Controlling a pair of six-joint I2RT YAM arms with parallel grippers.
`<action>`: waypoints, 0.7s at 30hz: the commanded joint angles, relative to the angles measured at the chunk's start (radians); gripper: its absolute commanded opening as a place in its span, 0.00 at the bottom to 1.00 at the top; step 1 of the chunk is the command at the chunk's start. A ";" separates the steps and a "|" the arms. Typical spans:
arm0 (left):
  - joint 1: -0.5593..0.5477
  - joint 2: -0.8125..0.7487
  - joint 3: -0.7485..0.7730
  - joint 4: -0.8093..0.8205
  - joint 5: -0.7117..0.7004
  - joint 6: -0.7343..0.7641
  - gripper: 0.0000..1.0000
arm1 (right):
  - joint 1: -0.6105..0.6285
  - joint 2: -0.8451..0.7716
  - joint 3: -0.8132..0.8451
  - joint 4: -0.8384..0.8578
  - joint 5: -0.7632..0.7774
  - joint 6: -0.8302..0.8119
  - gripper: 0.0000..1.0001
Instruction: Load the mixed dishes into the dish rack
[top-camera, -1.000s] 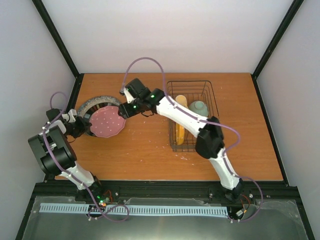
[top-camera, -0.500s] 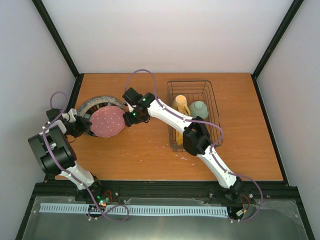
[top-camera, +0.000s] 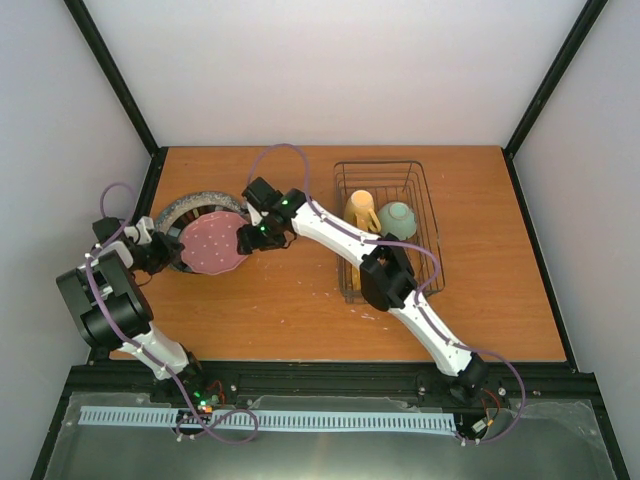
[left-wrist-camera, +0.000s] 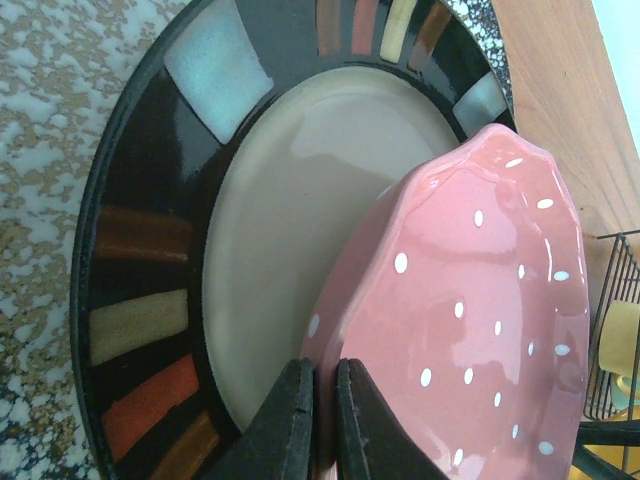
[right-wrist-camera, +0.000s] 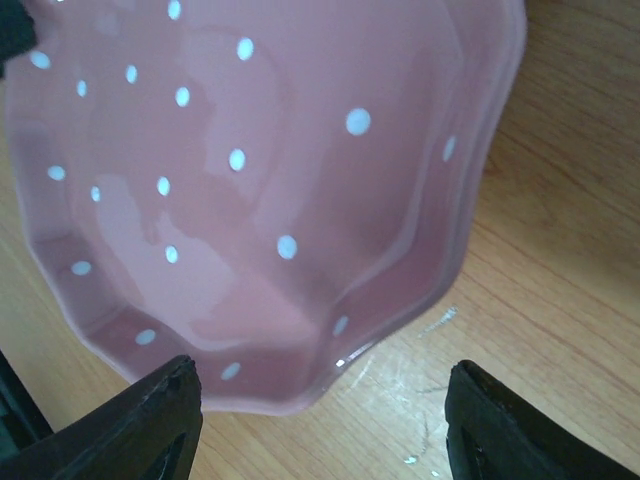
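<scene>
The maroon-pink speckled plate (top-camera: 212, 245) is found at the left of the top view. It appears to be tipped up over a stack of two others: a dark-rimmed plate with coloured patches (left-wrist-camera: 140, 250) and, beneath that, the larger grey speckled plate (top-camera: 192, 204).

The pink plate is judged to be glazed ceramic: stiff, fairly heavy for its size, slippery, and likely to chip if dropped or knocked against wire. Hold is best taken across its wavy rim, with one finger on each face.

The left pincer (left-wrist-camera: 325, 380) is clamped narrowly on that rim in just this way, at the bottom of its wrist view. The right pincer (right-wrist-camera: 320, 372) is spread wide and nothing is held in it. Its fingers are seen at the lower corners of its wrist view, just short of the plate's opposite scalloped edge, and no contact can be made out.

The dish rack (top-camera: 380, 164) stands on the counter (top-camera: 300, 320) to the right of centre in the top view, well apart from the pink plate. The yellow handled mug (top-camera: 360, 210) and the small pale green bowl (top-camera: 398, 216) are already inside it.
</scene>
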 joint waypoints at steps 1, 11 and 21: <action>-0.002 -0.011 0.000 0.053 0.092 0.005 0.01 | 0.001 0.028 0.060 0.025 -0.041 0.044 0.66; -0.005 0.000 -0.012 0.075 0.107 0.003 0.01 | 0.016 0.089 0.106 0.038 -0.063 0.071 0.63; -0.010 0.007 -0.016 0.089 0.118 0.001 0.01 | 0.025 0.117 0.093 0.040 -0.052 0.069 0.54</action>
